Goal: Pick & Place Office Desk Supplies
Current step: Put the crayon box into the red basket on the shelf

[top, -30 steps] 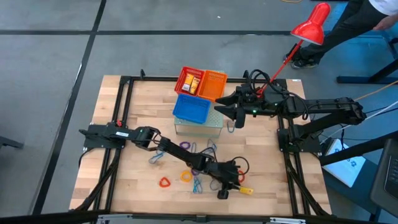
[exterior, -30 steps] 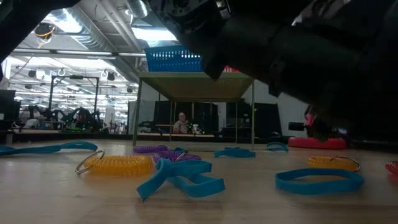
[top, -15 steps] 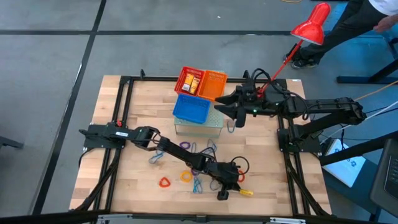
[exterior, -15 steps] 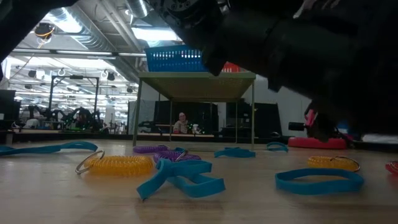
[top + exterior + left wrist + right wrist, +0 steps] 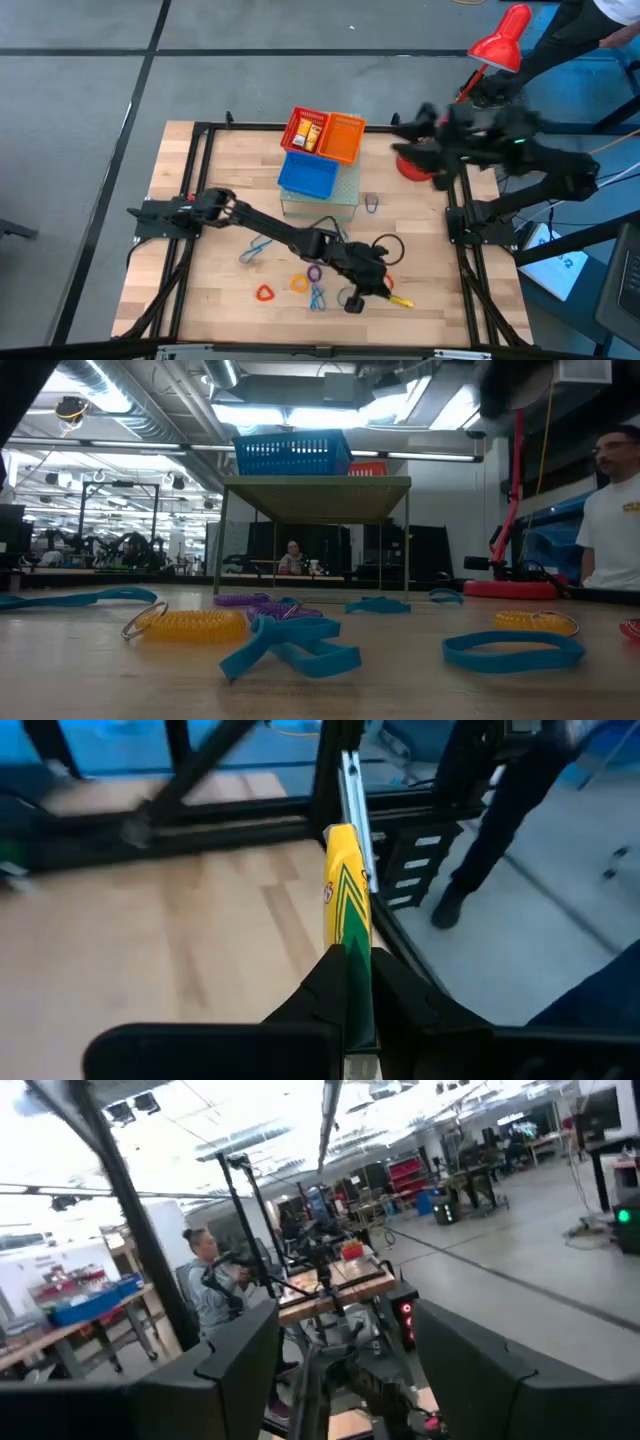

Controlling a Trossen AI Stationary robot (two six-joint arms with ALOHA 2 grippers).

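Yellow plastic with green chevrons was what my left gripper had pinched between its fingers: a small yellow rectangular block, held near the front right of the wooden table, its far end poking past the fingertips. I judged the step to be lifting and carrying it to a basket. To do it well I wanted a straight lift first, then a slow swing, because the hold sat on one end only and the block could pivot or slip.

My right gripper hung high over the table's right edge with its jaws spread wide, empty, pointing into the room.

Around the block lay an orange coil loop, a red loop, a purple loop and blue loops. The blue mesh basket and the red and orange mesh baskets stood on a stand at the back. A dragging arm could scatter the loops.
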